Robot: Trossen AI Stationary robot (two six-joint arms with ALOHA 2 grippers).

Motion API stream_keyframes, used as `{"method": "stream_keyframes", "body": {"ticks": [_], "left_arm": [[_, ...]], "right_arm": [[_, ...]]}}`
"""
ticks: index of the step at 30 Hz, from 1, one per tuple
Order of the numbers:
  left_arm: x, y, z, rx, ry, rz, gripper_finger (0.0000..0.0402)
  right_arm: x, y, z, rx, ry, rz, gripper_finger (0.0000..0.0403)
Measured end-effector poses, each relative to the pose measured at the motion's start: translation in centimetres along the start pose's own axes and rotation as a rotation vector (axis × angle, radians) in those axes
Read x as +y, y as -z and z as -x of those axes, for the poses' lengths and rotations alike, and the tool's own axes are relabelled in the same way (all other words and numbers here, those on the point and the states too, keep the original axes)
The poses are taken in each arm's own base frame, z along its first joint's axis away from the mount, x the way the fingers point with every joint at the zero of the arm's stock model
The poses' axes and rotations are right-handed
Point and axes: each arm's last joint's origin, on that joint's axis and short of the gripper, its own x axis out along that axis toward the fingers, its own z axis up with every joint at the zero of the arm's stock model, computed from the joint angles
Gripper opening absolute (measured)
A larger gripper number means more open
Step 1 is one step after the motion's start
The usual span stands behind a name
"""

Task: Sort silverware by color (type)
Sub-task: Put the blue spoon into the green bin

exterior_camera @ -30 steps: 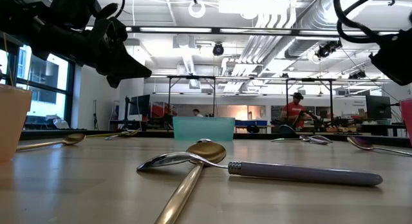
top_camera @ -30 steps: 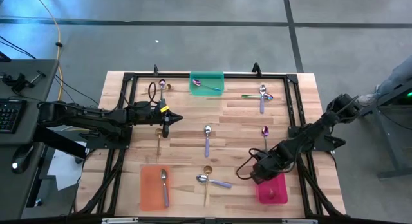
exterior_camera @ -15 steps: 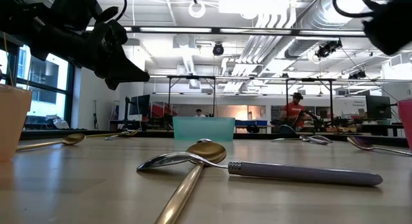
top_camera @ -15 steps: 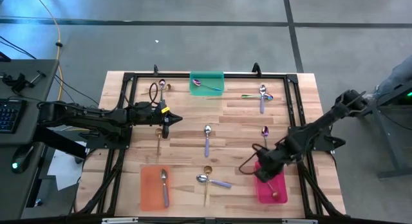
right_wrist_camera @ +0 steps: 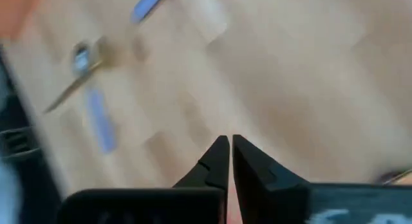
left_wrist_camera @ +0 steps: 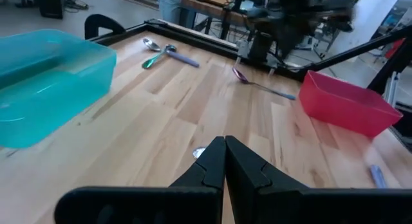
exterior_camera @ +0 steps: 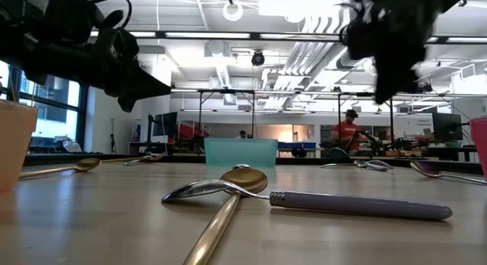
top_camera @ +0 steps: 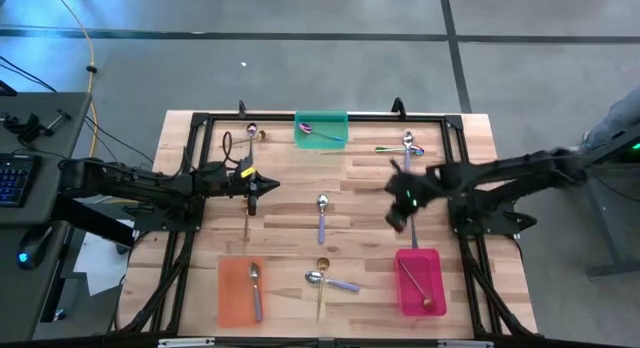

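Spoons lie scattered on the wooden table (top_camera: pixel 360 178). A silver one with a lavender handle (top_camera: pixel 322 217) lies mid-table, a gold one (top_camera: pixel 245 224) toward the left, and a gold and a silver one lie crossed (top_camera: pixel 322 279) at the near edge. My left gripper (top_camera: pixel 268 186) hovers shut and empty above the table's left part, just beyond the gold spoon's far end. My right gripper (top_camera: pixel 400 213), blurred, hangs shut and empty above the right middle; its wrist view shows the fingertips (right_wrist_camera: pixel 219 147) closed over bare wood. A purple spoon (left_wrist_camera: pixel 257 84) lies below it.
The pink tray (top_camera: pixel 400 288) at the near right holds one spoon (top_camera: pixel 418 285). The orange tray (top_camera: pixel 232 298) at the near left holds a silver spoon (top_camera: pixel 255 288). The green tray (top_camera: pixel 340 121) at the far edge holds an iridescent spoon. Two spoons (top_camera: pixel 408 148) lie at the far right.
My right gripper has left the pink tray, risen and swung toward the table's far edge and middle, turning as it went. A spoon now lies in the pink tray where the gripper hung.
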Motion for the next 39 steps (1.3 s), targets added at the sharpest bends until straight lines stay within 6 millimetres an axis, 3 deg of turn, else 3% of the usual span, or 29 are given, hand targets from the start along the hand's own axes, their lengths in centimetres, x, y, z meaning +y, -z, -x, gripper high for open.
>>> {"method": "stream_keyframes", "body": {"ticks": [7, 11, 15, 21, 27, 39], "left_arm": [[0.0, 0.0, 0.0, -0.003, 0.0, 0.009, 0.0], [0.1, 0.0, 0.0, -0.001, -0.007, 0.009, 0.0], [0.6, -0.1, 0.0, -0.006, -0.038, 0.009, 0.0], [1.2, -0.1, 0.1, -0.001, -0.075, 0.008, 0.0], [1.4, 0.1, 0.1, 0.026, -0.087, -0.005, 0.0], [1.4, 0.3, 0.1, 0.047, -0.088, -0.035, 0.0]], "right_arm": [[-6.6, -3.8, 0.7, -0.092, 0.199, 0.134, 0.0013], [-10.4, -5.2, 0.4, -0.044, 0.299, 0.14, 0.0033], [-13.0, -7.5, 0.1, 0.032, 0.345, 0.187, 0.0058], [-15.7, -10.8, -0.9, 0.231, 0.428, 0.296, 0.0108], [-18.1, -12.6, -3.3, 0.404, 0.447, 0.349, 0.0145], [-20.3, -13.0, -5.7, 0.476, 0.454, 0.315, 0.0115]]}}
